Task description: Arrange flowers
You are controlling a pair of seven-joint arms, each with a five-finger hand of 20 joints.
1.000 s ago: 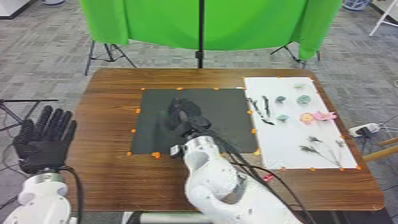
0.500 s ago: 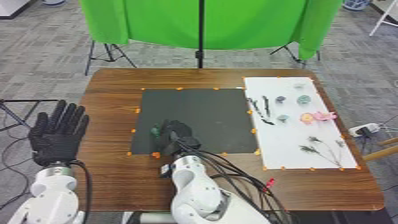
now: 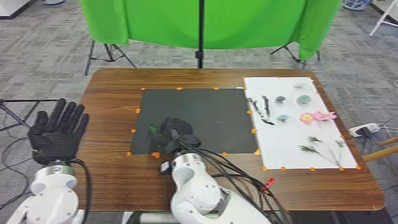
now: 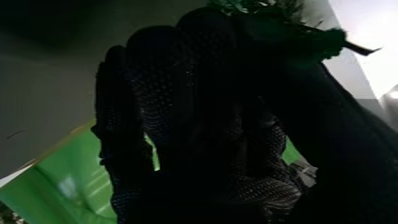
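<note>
In the head view my right hand (image 3: pixel 180 131) is low over the dark mat (image 3: pixel 204 105), near its front left part. A green plant piece (image 3: pixel 155 133) shows beside its fingers. In the right wrist view the hand (image 4: pixel 169 95) has its thumb and fingertips pinched on the green piece (image 4: pixel 327 46), a dark stem sticking out. My left hand (image 3: pixel 58 140) is off the table's left side, fingers straight. On the white sheet (image 3: pixel 280 135) lie a pink flower (image 3: pixel 325 116), a peach flower (image 3: pixel 307 118), a bluish-green flower (image 3: pixel 304 99), dark twigs (image 3: pixel 266 107) and thin sprigs (image 3: pixel 311 149).
Orange marks (image 3: pixel 138 111) edge the mat and sheet on the brown table (image 3: pixel 111 110). Black cables (image 3: pixel 235 172) trail along my right arm over the table's front. A green cloth (image 3: pixel 151 25) on stands hangs behind the table.
My right hand has moved from the mat's middle toward the robot and slightly left, and the green piece has come into sight beside it. My left hand has shifted slightly right and forward.
</note>
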